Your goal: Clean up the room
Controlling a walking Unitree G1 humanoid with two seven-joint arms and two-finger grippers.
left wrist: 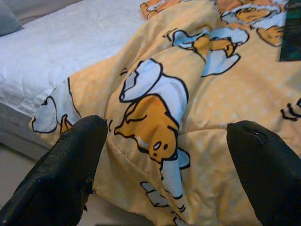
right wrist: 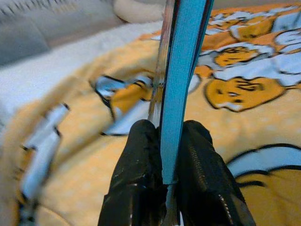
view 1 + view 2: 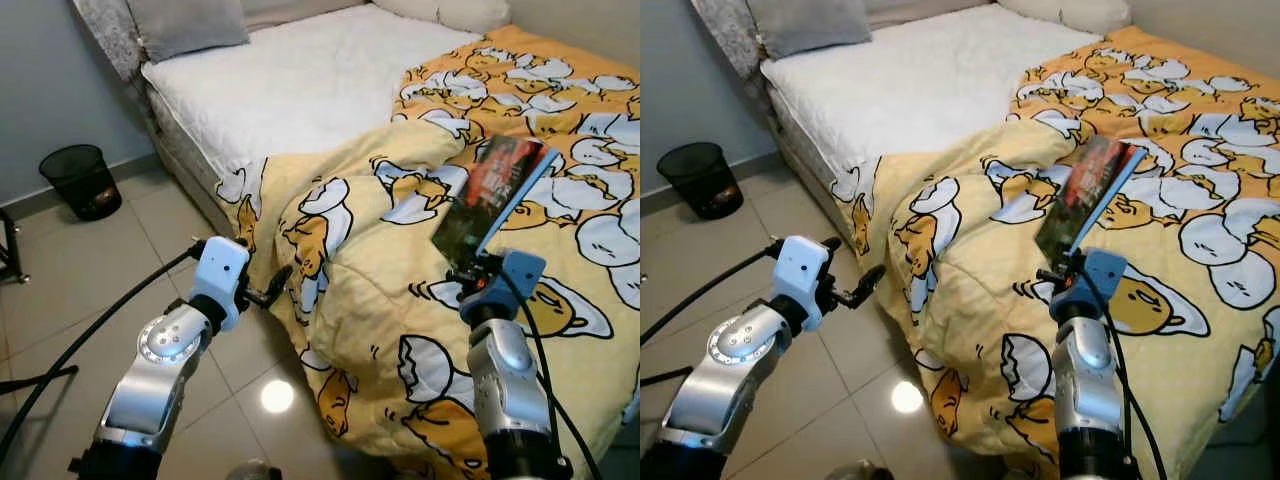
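Observation:
A book with a dark red-and-black cover and a blue spine is held upright above the yellow cartoon-print duvet. My right gripper is shut on its lower edge, the black fingers pinching it from both sides. My left gripper is open beside the bed, close to the hanging corner of the duvet, with nothing between its fingers.
The bed has a bare white sheet and grey pillows at the far end. A black mesh wastebasket stands on the tiled floor by the grey wall. A dark furniture leg is at the left edge.

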